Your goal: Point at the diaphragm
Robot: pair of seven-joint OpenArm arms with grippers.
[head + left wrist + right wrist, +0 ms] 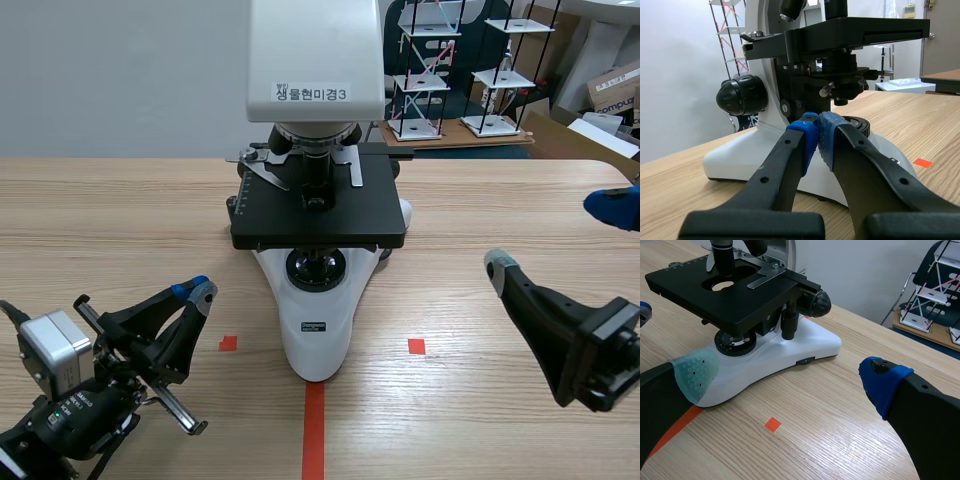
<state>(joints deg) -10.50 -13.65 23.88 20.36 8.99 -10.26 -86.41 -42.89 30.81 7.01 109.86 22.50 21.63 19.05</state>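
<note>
Under the stage [860,30], our wrist views are showing the diaphragm [842,85]; left tool [817,127] pressed together, right tool [787,376] spread; head [315,40] reading "생물현미경3".

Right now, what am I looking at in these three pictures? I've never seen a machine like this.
You are seeing two black robot arms working at a wooden table. The wide picture is taken from a camera between the arms. The other two come from a camera on each arm's wrist, looking past its tool. The left tool has its two fingers closed, blue pads touching, with nothing between them. It sits to the left of the microscope. The right tool is open, with its fingers wide apart, and it holds nothing either. The white and black microscope stands in the middle of the table, and neither tool touches it. The orange-red tape marks are only guides stuck to the wood. Behind the table stand some small racks.
</note>
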